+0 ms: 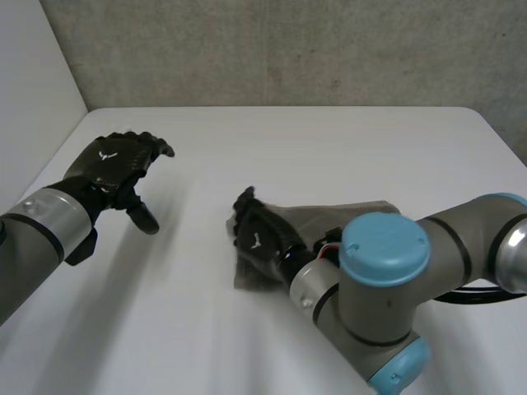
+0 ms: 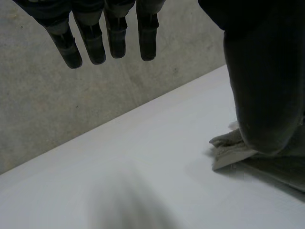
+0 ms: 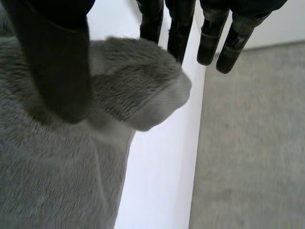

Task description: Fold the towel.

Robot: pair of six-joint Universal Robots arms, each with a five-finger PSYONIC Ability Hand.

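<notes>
While right hand [image 1: 258,239] pinches towel [image 1: 356,215] corner, left hand [image 1: 115,167] hangs released, white emblems [image 1: 105,155] on both

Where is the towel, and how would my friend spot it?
Look at the white table, on the robot's right side. The towel is the fuzzy grey cloth lying there, one end pinched by the right hand. It is the only soft thing; the left hand hovers apart.

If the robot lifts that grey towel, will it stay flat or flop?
The towel would probably flop: its edge bends into a soft hump where the right hand pinches it. The fluffy pile suggests light weight and little slipping.
</notes>
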